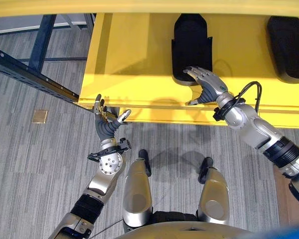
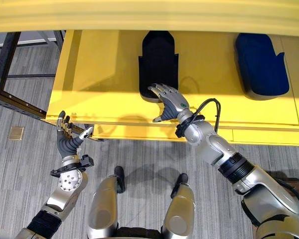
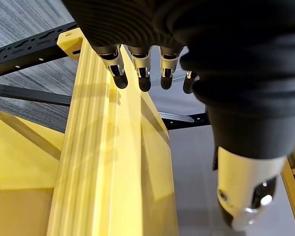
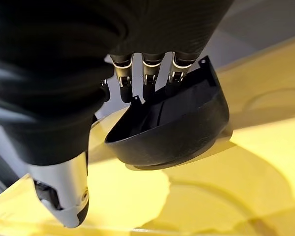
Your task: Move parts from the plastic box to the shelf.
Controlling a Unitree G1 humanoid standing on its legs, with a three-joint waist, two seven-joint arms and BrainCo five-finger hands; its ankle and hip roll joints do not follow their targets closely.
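Right hand: right hand [image 2: 170, 99] reaches over the yellow shelf [image 2: 104, 74], fingers straight and spread, tips at the near end of a black part [image 2: 158, 59]; nothing is clasped, and from the wrist the fingers [image 4: 148, 78] lie along the part's rim.
Left hand: left hand [image 1: 106, 122] hangs at the shelf's front edge near its left corner, fingers extended, thumb apart, holding nothing; the wrist view shows the fingertips [image 3: 143, 81] just above the edge.
Black part: shallow moulded shell [image 4: 179, 132] resting flat on the shelf, open side up, apart from the front edge.
Second part: darker-blue shell [image 2: 259, 62] lying on the shelf well to the right of the first.
Frame: dark perforated rail [image 1: 30, 74] running under the shelf's left corner.
Plastic box: not identifiable here.
Step in hand: judged to be placing; the part sits on the shelf with the open hand at its end, either letting go or nudging it deeper.
Next move: likely calls for drawing the hand back level without dragging the rim, then turning to the box for another part.
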